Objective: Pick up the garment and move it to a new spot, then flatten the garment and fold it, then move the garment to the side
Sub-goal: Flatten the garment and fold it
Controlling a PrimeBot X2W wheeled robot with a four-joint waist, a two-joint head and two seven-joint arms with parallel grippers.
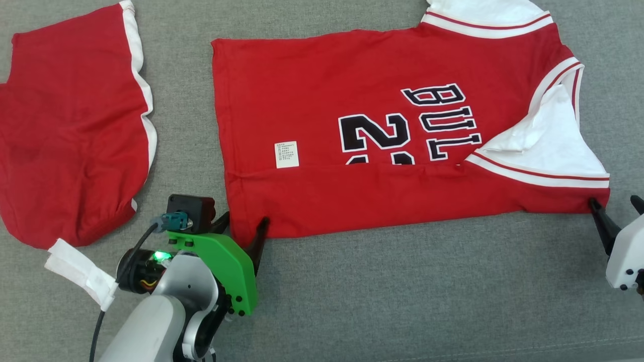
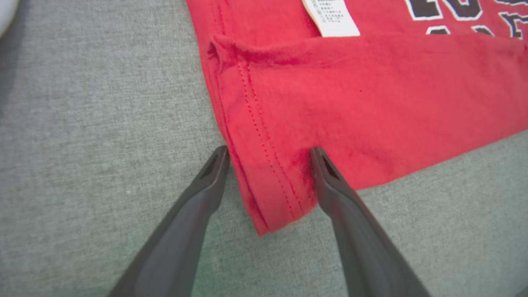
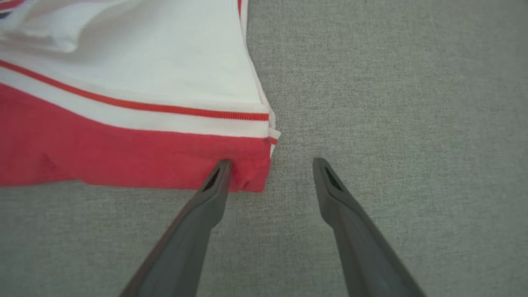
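The jersey (image 1: 352, 100) lies spread on the grey woven surface (image 1: 402, 291), just ahead of both end effectors, with its near long edge turned over onto the body in a doubled strip (image 1: 402, 196).

The left end effector (image 1: 244, 223) stands open and grips nothing. In the left wrist view its spread fingers straddle the stitched hem corner: one tip is just off the cloth edge, the other rests on the red knit.

The right end effector (image 1: 615, 201) is also open and empty. In the right wrist view one tip touches the red corner below the white armhole trim, and the other is over bare surface.

The jersey looks light, thin and limp. It should drape and wrinkle rather than keep a shape, and the soft surface under it probably grips it a little.

The best holds are likely these two outer corners of the doubled strip, where hem stitching and trim thicken the cloth and both layers can be pinched together. A pinch mid-panel would probably catch only the top layer.

A care label (image 1: 286, 154) lies ahead of the left end effector, and red shorts (image 1: 70, 125) lie well off to its left.
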